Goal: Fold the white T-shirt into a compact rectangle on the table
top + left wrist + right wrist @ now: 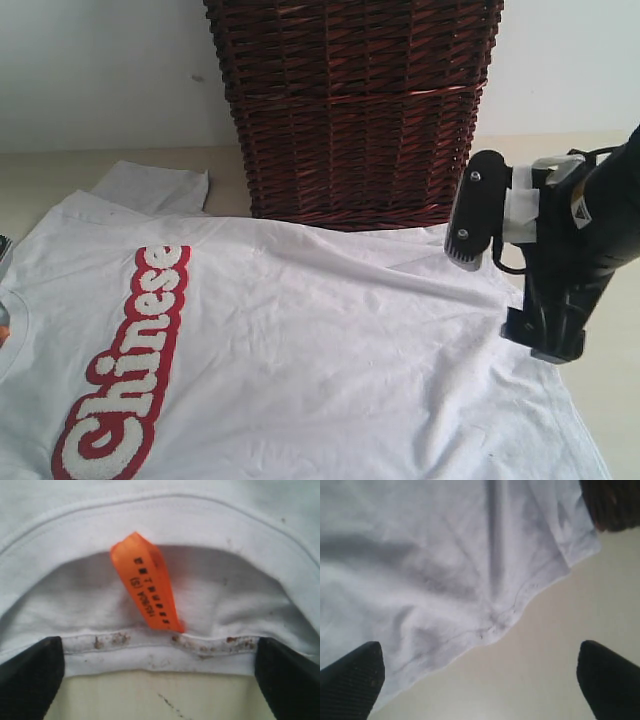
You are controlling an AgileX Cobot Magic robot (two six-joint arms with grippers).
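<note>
**Left gripper**: fingers set wide, closed on nothing. Between them lies the back collar of the white T-shirt, with its orange size tag lying on the inner neck. You are probably placed here because the neckline is the natural hold for one end of a lengthwise fold.

**Right gripper**: fingers equally wide and empty, poised over the hem edge where the cloth gives way to the bare table. In the exterior view this gripper sits at the right of the frame, above the shirt's bottom edge. It does not touch the cloth.

**Shirt:** spread face up over the lower and central frame. The red "Chinese" lettering runs up the lower left, and one sleeve lies flat at upper left.

**Wicker basket**: stands at upper centre, just behind the shirt's far side, so you have little room there.

No fold is made yet. Judged from this layout, collar and hem are the two ends to seize.
</note>
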